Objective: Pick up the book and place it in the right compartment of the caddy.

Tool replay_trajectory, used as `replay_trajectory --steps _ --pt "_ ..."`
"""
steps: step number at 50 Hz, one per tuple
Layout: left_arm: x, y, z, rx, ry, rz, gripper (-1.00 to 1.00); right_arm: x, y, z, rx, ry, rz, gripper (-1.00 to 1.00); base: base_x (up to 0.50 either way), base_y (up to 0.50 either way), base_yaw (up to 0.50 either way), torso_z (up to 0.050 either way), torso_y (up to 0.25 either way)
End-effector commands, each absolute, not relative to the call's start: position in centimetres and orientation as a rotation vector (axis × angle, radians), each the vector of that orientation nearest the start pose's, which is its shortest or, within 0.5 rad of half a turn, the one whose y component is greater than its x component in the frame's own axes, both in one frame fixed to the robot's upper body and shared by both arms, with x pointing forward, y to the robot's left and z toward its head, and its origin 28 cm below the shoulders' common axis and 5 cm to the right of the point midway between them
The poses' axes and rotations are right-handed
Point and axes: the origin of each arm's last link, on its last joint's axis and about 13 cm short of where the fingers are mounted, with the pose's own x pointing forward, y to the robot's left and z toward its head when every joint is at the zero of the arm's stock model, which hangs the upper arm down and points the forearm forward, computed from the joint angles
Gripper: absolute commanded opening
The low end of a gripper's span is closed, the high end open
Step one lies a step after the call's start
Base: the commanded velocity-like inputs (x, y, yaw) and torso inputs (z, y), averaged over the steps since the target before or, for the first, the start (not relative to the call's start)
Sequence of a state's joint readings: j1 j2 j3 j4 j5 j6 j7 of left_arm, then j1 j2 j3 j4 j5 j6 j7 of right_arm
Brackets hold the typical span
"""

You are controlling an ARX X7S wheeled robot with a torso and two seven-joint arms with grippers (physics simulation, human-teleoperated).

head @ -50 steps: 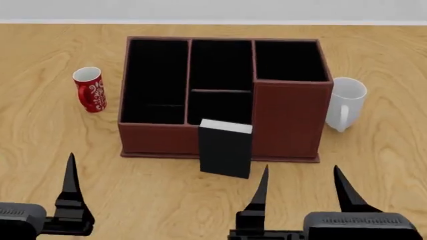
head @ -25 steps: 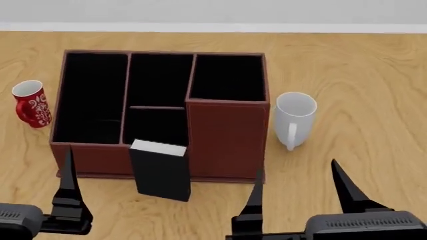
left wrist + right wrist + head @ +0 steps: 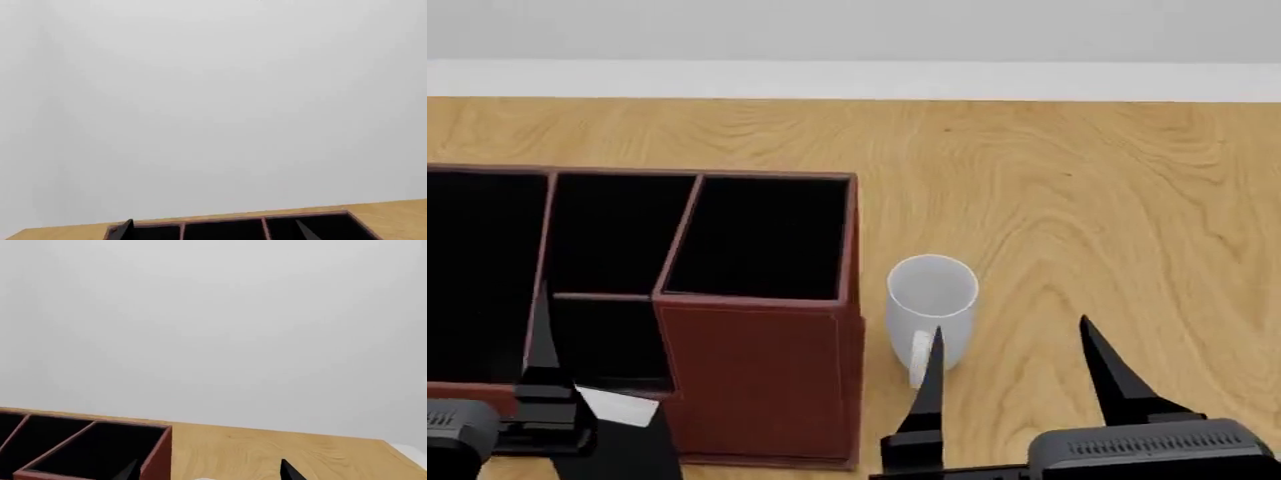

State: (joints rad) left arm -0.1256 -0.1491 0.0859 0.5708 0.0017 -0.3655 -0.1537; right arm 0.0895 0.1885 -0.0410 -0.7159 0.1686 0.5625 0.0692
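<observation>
The black book (image 3: 637,447), white page edge on top, stands against the front of the reddish-brown caddy (image 3: 763,372) at the head view's lower left, partly behind my left arm. The right compartment (image 3: 761,235), the tall square black well, holds nothing. My left gripper (image 3: 215,233) is open and faces the caddy's rim (image 3: 267,219); only one of its fingers (image 3: 541,345) shows in the head view, just left of the book. My right gripper (image 3: 1014,385) is open, right of the caddy, nothing between its fingers.
A white mug (image 3: 932,300) stands right beside the caddy's right wall, just ahead of my right gripper's left finger. The wooden table (image 3: 1068,200) stretches to the right and back to a pale wall. The caddy's left part is cut off by the frame.
The head view has swung right: caddy and book slid toward the lower left, the red mug left the frame, and the white mug moved toward the centre. Both grippers stay open.
</observation>
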Motion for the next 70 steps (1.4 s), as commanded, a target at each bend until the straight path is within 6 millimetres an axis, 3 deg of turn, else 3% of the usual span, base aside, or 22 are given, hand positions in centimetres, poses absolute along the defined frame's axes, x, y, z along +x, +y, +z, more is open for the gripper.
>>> replay_trajectory --steps 1,7,11,70 --pt "21.65 21.37 13.42 0.153 -0.358 0.070 1.00 20.19 -10.96 13.87 -0.060 -0.208 0.057 1.00 0.40 -0.32 0.00 0.000 0.000" --pt "21.65 21.45 13.50 0.150 -0.357 0.075 1.00 20.36 -10.80 13.91 -0.059 -0.188 0.076 1.00 0.31 -0.17 0.00 0.000 0.000" --pt "21.71 21.52 13.47 0.149 -0.356 0.077 1.00 20.63 -10.57 13.78 -0.201 -0.152 -0.027 1.00 -0.01 0.00 0.12 0.000 0.004" --pt "21.51 21.48 13.58 0.139 -0.355 0.075 1.00 20.32 -10.27 14.06 -0.147 -0.202 0.018 1.00 0.00 0.00 0.50 0.000 0.000"
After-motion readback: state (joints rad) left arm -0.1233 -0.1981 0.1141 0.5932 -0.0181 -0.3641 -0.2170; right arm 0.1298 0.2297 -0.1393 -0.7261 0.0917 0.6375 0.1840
